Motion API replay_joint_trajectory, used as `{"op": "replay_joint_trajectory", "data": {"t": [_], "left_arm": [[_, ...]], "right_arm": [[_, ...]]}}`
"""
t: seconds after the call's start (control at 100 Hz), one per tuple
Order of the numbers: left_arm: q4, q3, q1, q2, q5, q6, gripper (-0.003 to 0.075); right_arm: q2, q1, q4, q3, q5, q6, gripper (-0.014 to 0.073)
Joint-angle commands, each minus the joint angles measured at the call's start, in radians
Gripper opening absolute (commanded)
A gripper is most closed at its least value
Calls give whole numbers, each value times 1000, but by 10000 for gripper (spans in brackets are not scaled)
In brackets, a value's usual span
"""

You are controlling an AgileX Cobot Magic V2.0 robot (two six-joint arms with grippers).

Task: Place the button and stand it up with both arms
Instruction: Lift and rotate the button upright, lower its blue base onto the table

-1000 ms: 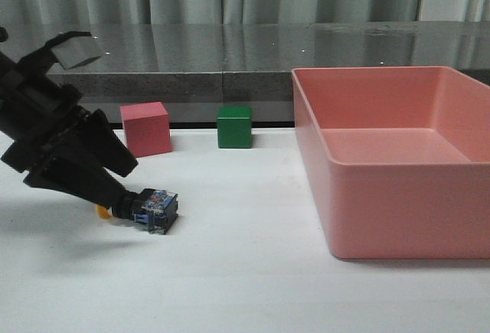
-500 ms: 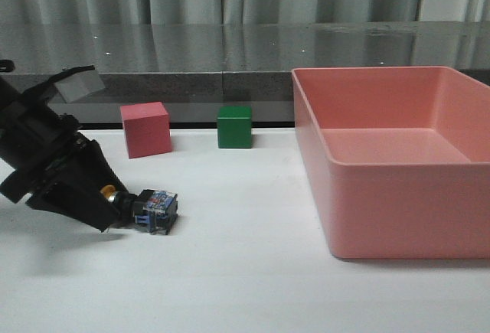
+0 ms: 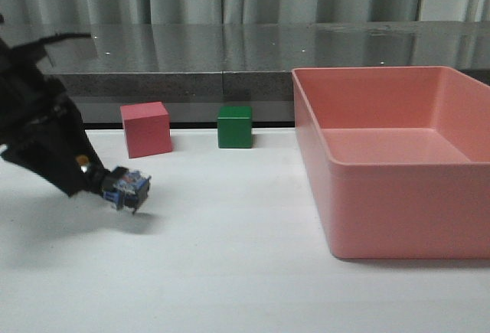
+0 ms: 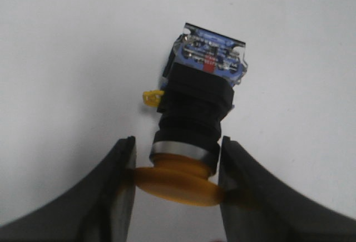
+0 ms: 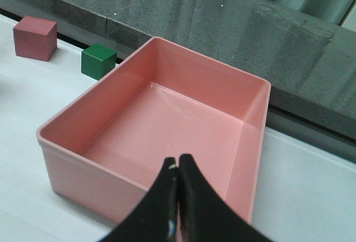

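Observation:
The button (image 3: 124, 188) hangs tilted just above the white table at the left, its blue-grey contact block pointing right and down. My left gripper (image 3: 86, 172) is shut on its yellow-orange cap. In the left wrist view the two fingers (image 4: 119, 167) clamp the cap's rim, with the silver collar, black body and blue contact block of the button (image 4: 194, 108) sticking out past them. My right gripper (image 5: 178, 167) is shut and empty, held above the pink bin (image 5: 156, 75); it does not show in the front view.
A pink-red cube (image 3: 145, 128) and a green cube (image 3: 234, 126) stand at the back of the table. The large pink bin (image 3: 398, 187) fills the right side. A grey stone ledge (image 3: 230, 57) runs behind the table.
My left gripper has closed on the button's cap and lifted it off the table, moving left. The button no longer lies on the surface.

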Motion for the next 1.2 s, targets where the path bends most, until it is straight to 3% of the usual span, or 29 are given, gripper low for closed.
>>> {"op": "replay_joint_trajectory", "data": {"t": [0.0,0.21,0.43,0.55,0.71,1.19], "left_arm": [[81,-90,-37,-118,86,-119,-20],[460,-199,-214,-191,67,-383,-20],[948,-202,-458,-191,71,-625,-20],[1113,-202,-553,-189,60,-715,-19],[1183,-202,-608,-164,13,-778,-19],[1212,-202,-606,-54,-2,-821,-19]], "right_arm": [[7,-8,10,-25,-80,2,-114],[7,-8,10,-25,-82,2,-114],[7,-8,10,-25,-82,2,-114],[7,-8,10,-25,-82,2,-114],[7,-8,10,-25,-82,2,-114],[7,-8,10,-25,-83,2,-114]]}}
